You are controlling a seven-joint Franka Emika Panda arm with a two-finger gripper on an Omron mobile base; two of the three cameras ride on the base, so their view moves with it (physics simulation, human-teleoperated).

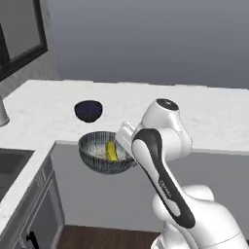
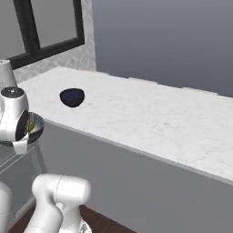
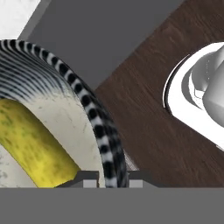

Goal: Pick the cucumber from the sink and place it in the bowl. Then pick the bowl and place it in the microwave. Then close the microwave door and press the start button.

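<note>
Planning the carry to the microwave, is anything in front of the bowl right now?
Nothing visible blocks it. The bowl, with the cucumber inside, is held by its rim off the counter's edge, above open floor. A small dark bowl sits behind on the counter, apart.

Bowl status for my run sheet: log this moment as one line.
phase: carrying | gripper: shut on bowl rim | cucumber: inside bowl | bowl: lifted off counter, over floor

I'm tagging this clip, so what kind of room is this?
Most likely a rendered kitchen: a marbled white counter, a sink basin set into it, and a bowl holding a cucumber.
</note>
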